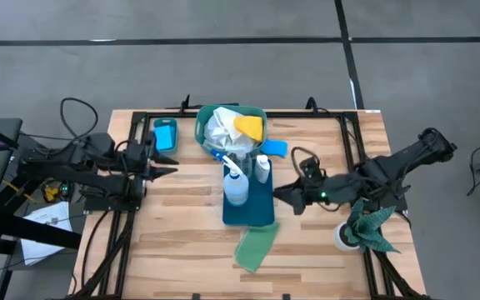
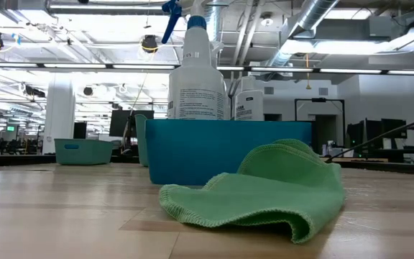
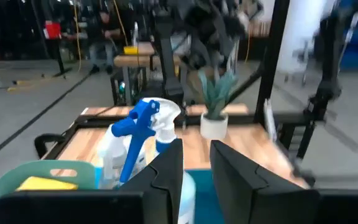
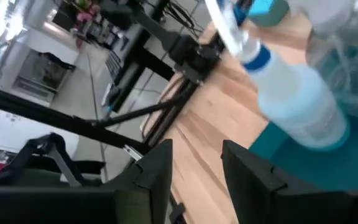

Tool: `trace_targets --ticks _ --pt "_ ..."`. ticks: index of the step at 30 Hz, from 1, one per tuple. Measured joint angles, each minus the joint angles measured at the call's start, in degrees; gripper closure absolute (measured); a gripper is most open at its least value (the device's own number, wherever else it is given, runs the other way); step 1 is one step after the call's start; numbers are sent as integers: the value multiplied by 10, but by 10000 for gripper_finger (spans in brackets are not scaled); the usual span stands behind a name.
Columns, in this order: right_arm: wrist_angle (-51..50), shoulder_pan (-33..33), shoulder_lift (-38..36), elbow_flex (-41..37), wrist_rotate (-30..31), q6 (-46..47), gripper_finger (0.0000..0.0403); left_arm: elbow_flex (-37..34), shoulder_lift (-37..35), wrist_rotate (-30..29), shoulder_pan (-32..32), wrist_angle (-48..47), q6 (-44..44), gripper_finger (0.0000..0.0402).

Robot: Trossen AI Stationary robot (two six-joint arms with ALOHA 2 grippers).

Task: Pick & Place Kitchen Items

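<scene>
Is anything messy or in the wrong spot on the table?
The light-green cloth lies crumpled on the bare table, just touching the blue tray that holds the spray bottle. A blue sponge also sits loose beside the green basket.

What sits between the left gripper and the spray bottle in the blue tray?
High view: only bare wooden tabletop separates the left gripper from the spray bottle standing in the blue tray. The blue sponge lies off that line.
</scene>
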Motion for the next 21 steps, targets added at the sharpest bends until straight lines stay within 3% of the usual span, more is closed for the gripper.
trace_targets --ticks 9,21 --pt "32 36 66 -1 5 88 271 -150 -107 17 0 72 -43 325" --pt "66 81 135 -1 -12 279 271 -234 -252 33 0 87 -39 325"
